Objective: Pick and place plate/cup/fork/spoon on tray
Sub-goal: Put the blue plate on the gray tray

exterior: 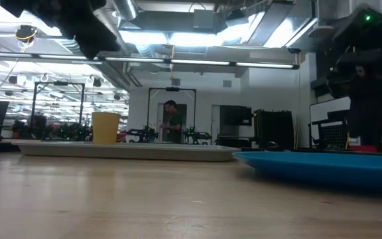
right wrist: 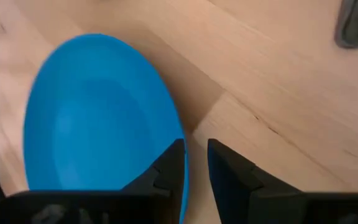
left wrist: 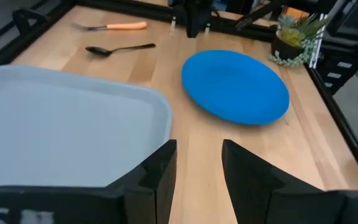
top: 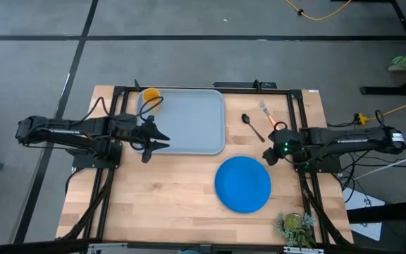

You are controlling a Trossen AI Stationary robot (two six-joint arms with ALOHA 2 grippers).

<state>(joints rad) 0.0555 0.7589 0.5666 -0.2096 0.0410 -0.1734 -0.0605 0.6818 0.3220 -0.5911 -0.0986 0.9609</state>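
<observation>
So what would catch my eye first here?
Probably the bright blue plate lying on the wooden table, near the right gripper. Next, the big grey tray with a small yellow cup in its far corner, the left gripper open at its edge.

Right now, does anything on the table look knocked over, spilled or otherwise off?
Nothing stands out. The cup stands upright in a corner of the tray; the plate, spoon and fork lie flat on the table, still off the tray.
</observation>
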